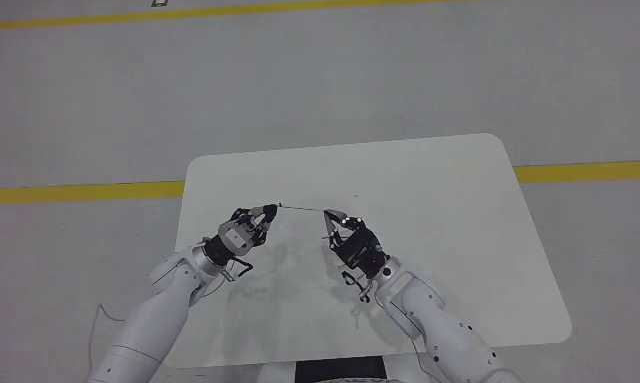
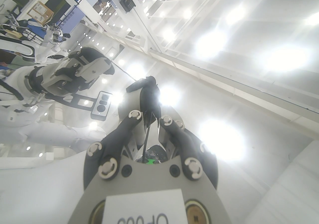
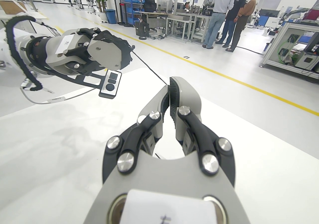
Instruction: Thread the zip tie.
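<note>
A: Top view. Zip tie (image 1: pixel 300 208) spans taut between left hand (image 1: pixel 266 216) and right hand (image 1: pixel 331 221), above the white table (image 1: pixel 450 183).
B: Left wrist view. Left hand (image 2: pixel 149 96) closed on the zip tie (image 2: pixel 147 125).
A: Right wrist view. Right hand (image 3: pixel 170 91) pinches the other end, pads pressed together.

arms (image 1: pixel 165 298): white | right hand (image 3: pixel 169 85): grey, black links (image 3: pixel 139 132), silver screws (image 3: pixel 113 144)

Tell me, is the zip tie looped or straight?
Straight, not looped: the thin black plastic zip tie runs as one line between the shut left claw and shut right claw.
</note>
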`<action>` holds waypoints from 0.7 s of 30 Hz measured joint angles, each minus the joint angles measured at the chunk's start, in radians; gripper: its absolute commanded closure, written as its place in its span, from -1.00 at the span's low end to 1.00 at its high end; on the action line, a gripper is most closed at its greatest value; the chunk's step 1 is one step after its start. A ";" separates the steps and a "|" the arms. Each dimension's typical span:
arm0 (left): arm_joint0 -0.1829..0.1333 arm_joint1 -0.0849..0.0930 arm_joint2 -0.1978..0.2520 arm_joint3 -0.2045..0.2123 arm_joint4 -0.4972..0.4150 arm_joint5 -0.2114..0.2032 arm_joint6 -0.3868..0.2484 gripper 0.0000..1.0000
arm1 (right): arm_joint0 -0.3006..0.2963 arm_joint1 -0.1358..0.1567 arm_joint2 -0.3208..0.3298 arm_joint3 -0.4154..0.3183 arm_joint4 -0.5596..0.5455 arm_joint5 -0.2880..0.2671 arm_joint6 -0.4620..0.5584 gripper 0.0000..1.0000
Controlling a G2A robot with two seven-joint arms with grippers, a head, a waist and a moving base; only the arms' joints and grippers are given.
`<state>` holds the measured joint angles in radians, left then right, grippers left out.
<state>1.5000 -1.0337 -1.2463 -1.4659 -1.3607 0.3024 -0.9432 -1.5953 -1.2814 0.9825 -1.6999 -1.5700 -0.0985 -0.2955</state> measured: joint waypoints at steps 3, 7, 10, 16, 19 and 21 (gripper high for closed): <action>0.000 0.000 0.000 0.000 0.000 0.000 0.000 1.00 | -0.006 0.002 0.001 -0.002 0.000 0.003 0.001 1.00; 0.000 0.000 0.000 0.000 0.000 0.000 0.000 1.00 | -0.013 0.005 0.007 -0.006 0.000 0.010 0.004 1.00; 0.000 0.000 0.000 0.000 0.000 0.000 0.000 1.00 | -0.021 0.010 0.016 -0.011 0.000 0.016 0.008 1.00; 0.000 0.000 0.000 0.000 0.000 0.000 0.000 1.00 | -0.041 0.019 0.037 -0.028 0.000 0.014 0.025 -1.00; 0.000 0.000 0.000 0.000 0.000 0.000 0.000 1.00 | -0.040 0.019 0.037 -0.028 0.000 0.014 0.025 -1.00; 0.000 0.000 0.000 0.000 0.000 0.000 0.000 1.00 | -0.040 0.019 0.037 -0.028 0.000 0.014 0.025 -1.00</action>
<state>1.5000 -1.0337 -1.2463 -1.4659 -1.3607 0.3024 -0.9432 -1.6357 -1.2621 1.0192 -1.7281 -1.5700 -0.0849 -0.2708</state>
